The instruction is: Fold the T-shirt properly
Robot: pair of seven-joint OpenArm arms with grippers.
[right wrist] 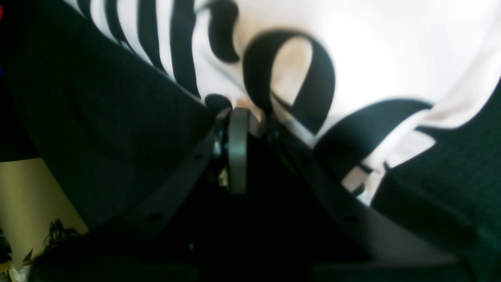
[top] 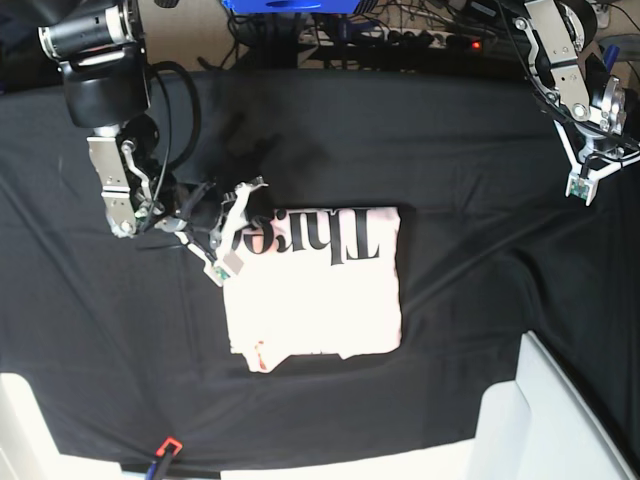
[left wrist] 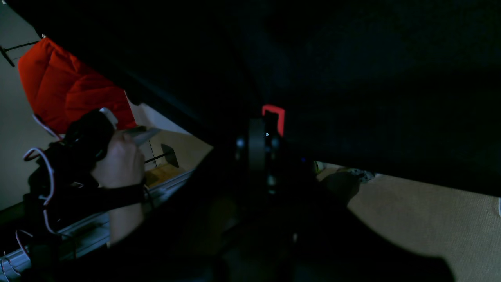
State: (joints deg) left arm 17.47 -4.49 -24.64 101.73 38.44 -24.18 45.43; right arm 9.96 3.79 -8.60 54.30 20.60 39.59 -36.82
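The pale pink T-shirt (top: 315,290) lies folded into a rough square in the middle of the black cloth, with its black lettering (top: 320,232) along the far edge. My right gripper (top: 234,228) sits at the shirt's far left corner. In the right wrist view its fingertips (right wrist: 238,117) are pinched on the T-shirt (right wrist: 372,47) at its lettered edge. My left gripper (top: 586,180) hangs off to the right, well away from the shirt. The left wrist view is very dark, but the left gripper (left wrist: 264,131) is shut with nothing in it.
Black table cloth (top: 480,150) covers the table. A white surface (top: 560,420) juts in at the lower right and a small red-and-black object (top: 165,447) lies near the front edge. Cables (top: 400,30) run behind the table. A person's hand (left wrist: 117,160) and a red garment (left wrist: 66,86) are beyond the table.
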